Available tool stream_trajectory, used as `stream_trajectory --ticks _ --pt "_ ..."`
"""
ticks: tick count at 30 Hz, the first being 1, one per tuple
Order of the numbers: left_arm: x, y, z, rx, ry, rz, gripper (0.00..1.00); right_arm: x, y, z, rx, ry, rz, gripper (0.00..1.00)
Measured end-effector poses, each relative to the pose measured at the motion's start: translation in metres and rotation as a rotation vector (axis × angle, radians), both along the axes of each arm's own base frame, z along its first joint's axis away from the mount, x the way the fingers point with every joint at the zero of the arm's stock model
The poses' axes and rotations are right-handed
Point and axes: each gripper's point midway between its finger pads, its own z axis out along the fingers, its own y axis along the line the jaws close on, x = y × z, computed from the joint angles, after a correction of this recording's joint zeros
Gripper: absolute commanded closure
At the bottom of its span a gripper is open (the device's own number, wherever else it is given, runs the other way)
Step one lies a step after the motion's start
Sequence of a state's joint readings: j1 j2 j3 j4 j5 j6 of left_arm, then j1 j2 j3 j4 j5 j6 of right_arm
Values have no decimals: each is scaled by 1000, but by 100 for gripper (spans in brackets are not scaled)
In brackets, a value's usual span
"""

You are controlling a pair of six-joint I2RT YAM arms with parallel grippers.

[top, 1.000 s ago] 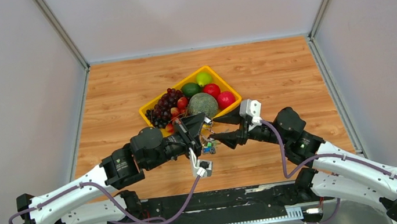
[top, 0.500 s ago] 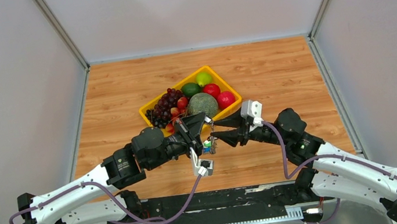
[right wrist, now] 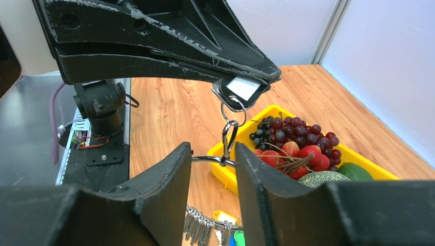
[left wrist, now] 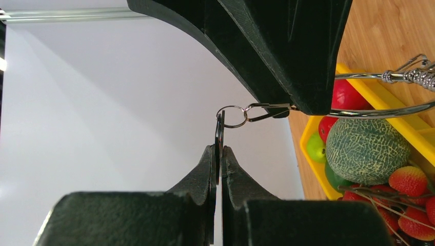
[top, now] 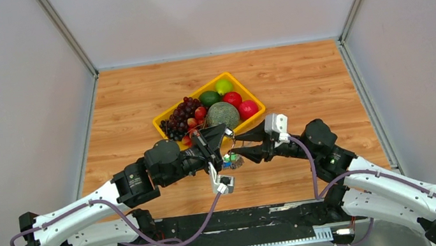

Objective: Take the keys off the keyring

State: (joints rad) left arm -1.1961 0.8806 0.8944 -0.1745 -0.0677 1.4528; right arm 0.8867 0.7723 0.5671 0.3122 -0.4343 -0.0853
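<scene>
Narrower than a second ago, the right gripper's (right wrist: 213,154) jaws stand part-open astride the keyring (left wrist: 379,111), keys (right wrist: 205,225) dangling below, while the left gripper (left wrist: 219,151) pinches its black tag (right wrist: 240,91) aloft, just before the yellow fruit tray (right wrist: 228,179).

You get bright, even light from above; shadows on the table (top: 134,96) stay soft. Left wrist cam: wall nr blown out, dark fingers (left wrist: 197,179) lose detail, keyring (left wrist: 379,111) glints.

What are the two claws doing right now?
Left claw: closed, pinching the black tag.
Right claw: open, one finger on each side of the keyring.
</scene>
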Motion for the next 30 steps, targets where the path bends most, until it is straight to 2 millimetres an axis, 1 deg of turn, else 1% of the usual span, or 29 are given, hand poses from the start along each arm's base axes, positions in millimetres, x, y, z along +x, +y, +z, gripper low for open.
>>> stream_trajectory --ticks 6,12,15,22,30 --pt "-1 0 0 -1 0 -3 100 -2 -2 1 2 -11 1 53" --pt "-1 0 1 -4 0 -7 100 -5 -7 10 23 -46 -2 54" --pt "-2 0 2 -6 0 -11 100 -5 -8 11 24 -57 -3 54" --pt "-5 0 3 -10 3 -27 100 -3 -6 6 2 -61 -6 53" --pt "-13 0 1 -7 18 -66 100 -1 -3 -3 -29 -56 -2 55"
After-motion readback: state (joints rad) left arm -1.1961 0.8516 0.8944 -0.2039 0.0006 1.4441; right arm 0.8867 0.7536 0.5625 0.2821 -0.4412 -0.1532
